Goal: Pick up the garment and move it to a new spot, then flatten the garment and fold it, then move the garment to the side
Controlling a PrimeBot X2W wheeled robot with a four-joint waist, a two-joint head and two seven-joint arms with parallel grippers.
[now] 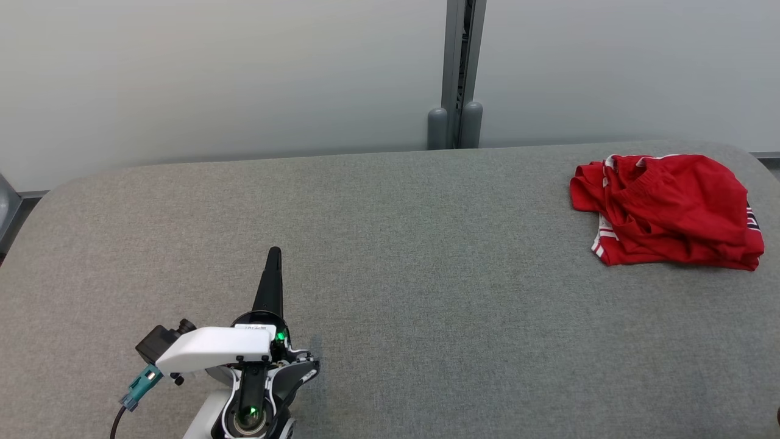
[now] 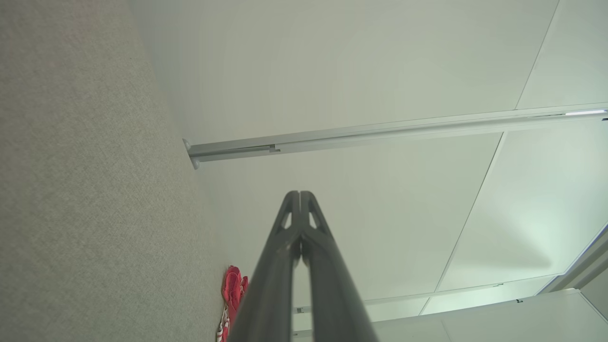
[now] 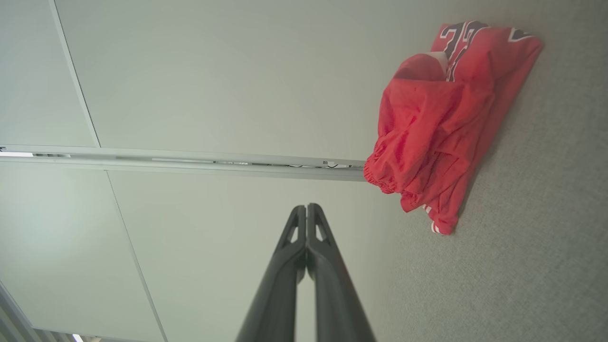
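The garment [image 1: 667, 209] is red with white and dark trim and lies crumpled at the far right of the grey padded table [image 1: 390, 292]. It also shows in the right wrist view [image 3: 441, 123] and as a small red patch in the left wrist view [image 2: 232, 292]. My left gripper [image 1: 275, 251] hovers over the table's lower left, far from the garment, its two dark fingers pressed together with nothing between them. My right gripper [image 3: 306, 206] is shut too and holds nothing, the garment lying off to its upper right.
Pale wall panels [image 1: 213, 73] run behind the table, split by a grey vertical post [image 1: 458, 73] at the back middle. The table's rounded back corners [image 1: 67, 189] curve away on both sides.
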